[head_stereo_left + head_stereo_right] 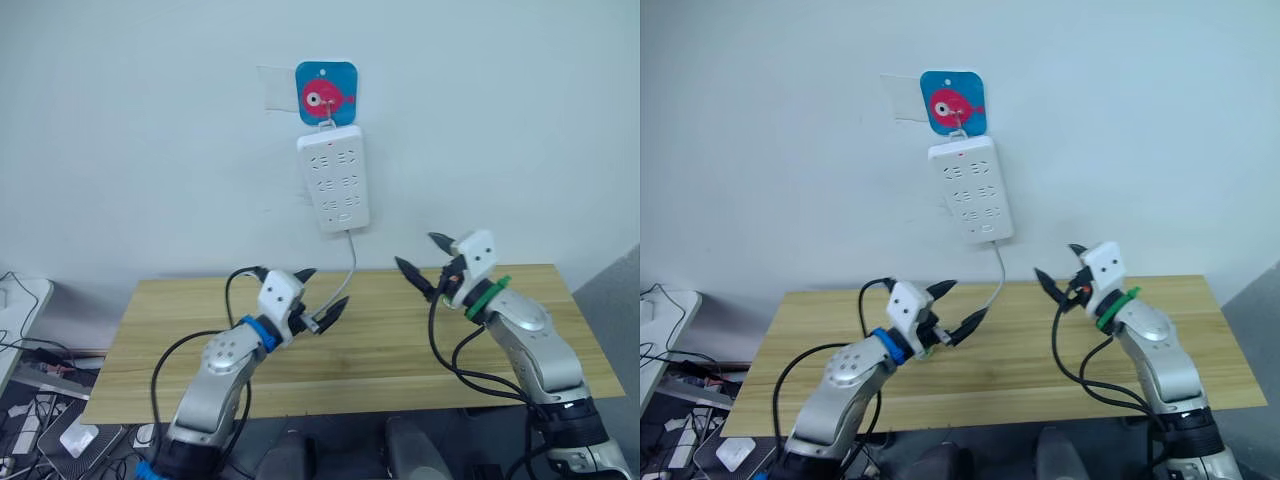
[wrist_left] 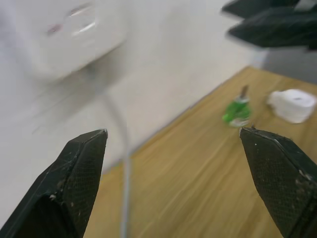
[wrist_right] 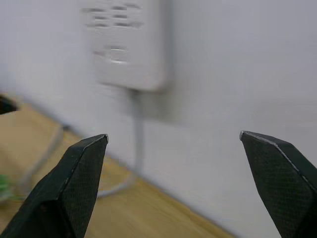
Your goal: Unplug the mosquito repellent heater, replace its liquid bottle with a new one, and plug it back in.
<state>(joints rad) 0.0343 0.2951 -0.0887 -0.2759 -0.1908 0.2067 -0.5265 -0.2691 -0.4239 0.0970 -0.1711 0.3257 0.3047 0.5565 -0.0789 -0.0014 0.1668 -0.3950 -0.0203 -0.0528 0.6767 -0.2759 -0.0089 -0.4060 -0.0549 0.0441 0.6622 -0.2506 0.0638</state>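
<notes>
Left gripper (image 1: 322,296) wide open, nothing between the fingers, raised over the table (image 1: 180,370) near its back edge, aimed toward the wall. Right gripper (image 1: 427,262) likewise spread wide and empty, raised above the table's right half, tips pointing left toward the cord (image 1: 351,262). The two grippers well apart, the cord hanging between them.

Seen past the left fingers (image 2: 77,173): a small green bottle (image 2: 237,110) standing on the wood, and just beside it a white rounded heater (image 2: 294,104) resting on the table, apart from the bottle. Blurred there, so probably the heater lying face up, though hard to be sure. The right gripper's dark fingers showing in the upper corner of that same wrist view.

On the wall above the table, a white strip (image 1: 333,178) hanging upright from a hook on a blue square sticker (image 1: 326,92) with a pink fish. No plug visible in the strip's sockets. Cord dropping from the strip's lower end and curving down to the tabletop behind the left gripper.
</notes>
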